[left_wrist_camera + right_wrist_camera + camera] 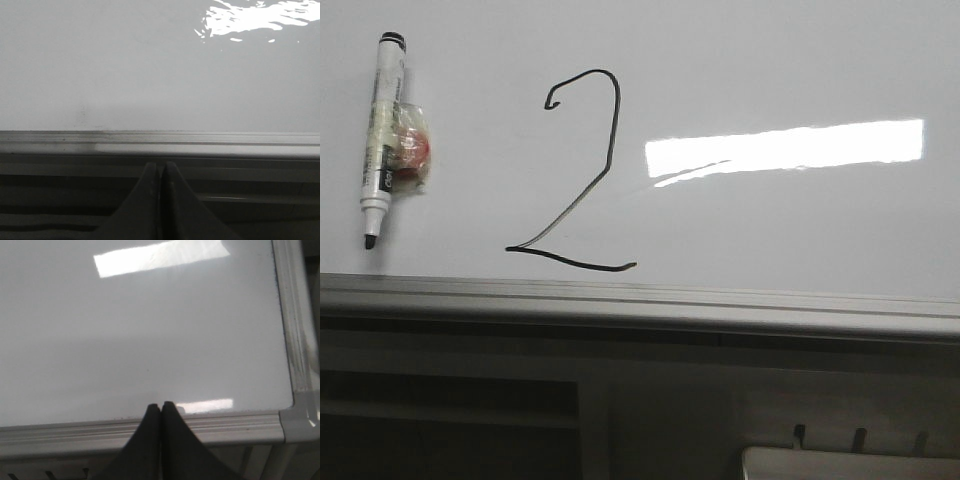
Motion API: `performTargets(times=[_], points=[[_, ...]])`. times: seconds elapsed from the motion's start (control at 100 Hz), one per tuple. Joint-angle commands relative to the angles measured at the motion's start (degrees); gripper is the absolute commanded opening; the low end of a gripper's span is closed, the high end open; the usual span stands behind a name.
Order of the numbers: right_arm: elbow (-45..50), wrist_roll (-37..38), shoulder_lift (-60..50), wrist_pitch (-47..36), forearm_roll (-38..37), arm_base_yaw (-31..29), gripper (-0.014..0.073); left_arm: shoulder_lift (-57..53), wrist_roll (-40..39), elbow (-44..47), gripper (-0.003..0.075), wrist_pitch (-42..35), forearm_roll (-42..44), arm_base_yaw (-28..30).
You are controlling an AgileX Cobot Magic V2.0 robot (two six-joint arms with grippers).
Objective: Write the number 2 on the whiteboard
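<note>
A: Where did the number 2 (pixel 582 172) stand?

B: It sat on the whiteboard (pixel 770 70), left of the board's middle in the front view. It was a thin black line: a small hook at the top left, a curve over the top, a long diagonal running down to the left, and a wavy base stroke ending just above the grey edge rail (pixel 640 300).

A: What lay near it?

B: A marker (pixel 381 140) lay on the board well to the left of the figure, its dark tip pointing toward the rail and its black cap end away from it. Something small, reddish and clear-wrapped (pixel 412 150) touched its barrel on the side facing the figure; I could not tell what it was. To the right of the figure a bright rectangular light reflection (pixel 785 148) showed on the glossy surface.

A: And the arms?

B: Neither appeared in the front view. In the left wrist view the left gripper (pixel 161 172) had its fingers pressed together with nothing between them, hanging on the near side of the rail. In the right wrist view the right gripper (pixel 161 410) was likewise closed and empty, its tips over the rail near the board's corner (pixel 297 415).
</note>
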Motion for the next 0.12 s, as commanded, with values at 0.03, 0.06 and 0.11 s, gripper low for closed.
performTargets(times=[0.03,0.06,0.11], points=[[1.46,-0.78,-1.13,-1.47,0.42,-0.46,-0.0071,-1.53,0.0,0.71,-0.002,-3.78,-0.39,0.02],[1.46,-0.78,-1.13,-1.47,0.42,-0.46,-0.0071,-1.53,0.0,0.71,-0.002,-3.78,-0.39,0.02],[1.46,-0.78,-1.13,-1.47,0.42,-0.46,-0.0071,-1.53,0.0,0.71,-0.002,-3.78,-0.39,0.02]])
